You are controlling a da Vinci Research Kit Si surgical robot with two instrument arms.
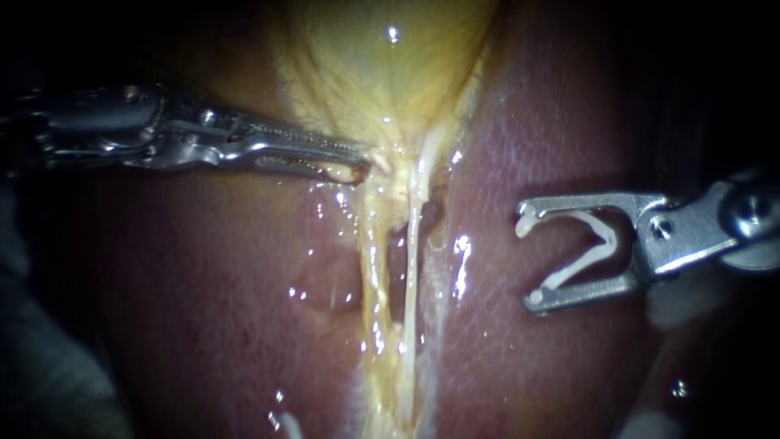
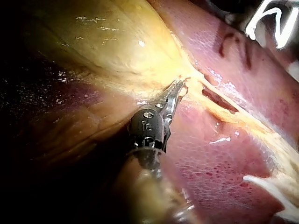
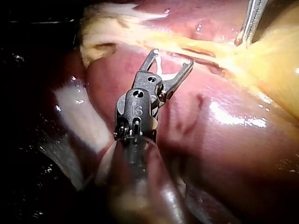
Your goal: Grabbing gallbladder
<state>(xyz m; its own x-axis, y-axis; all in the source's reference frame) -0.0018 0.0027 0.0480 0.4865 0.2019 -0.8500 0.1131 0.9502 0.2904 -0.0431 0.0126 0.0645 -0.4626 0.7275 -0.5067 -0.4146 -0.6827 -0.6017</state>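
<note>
**A:** How far along is the grab?

**B:** Mostly made, I'd judge. My left instrument (image 1: 357, 165), a slim steel shaft with long toothed jaws, reaches in from the left. Its jaws are clenched on the frayed narrow end of the pale yellow, glistening gallbladder (image 1: 382, 65). The gallbladder lies at the far middle of the scene, bedded in the wet, dark red liver (image 1: 536, 122).

**A:** What's left to do?

**B:** Probably a deeper bite, then a pull, since only the tips have tissue. The two pale, stringy tubes (image 1: 413, 252) running from that end toward the near side are untouched.

**A:** And the other one?

**B:** My right instrument (image 1: 528, 262) hangs well to the right, over the liver. Its jaws stand wide apart yet cradle a white V-shaped plastic clip (image 1: 601, 238), one leg against each jaw, apart from the tubes.

**A:** Any writing?

**B:** The brand mark IS shows on my right instrument's dark wrist. Otherwise there are only small marks on the instruments' dark wrists, which I leave unread.
</note>
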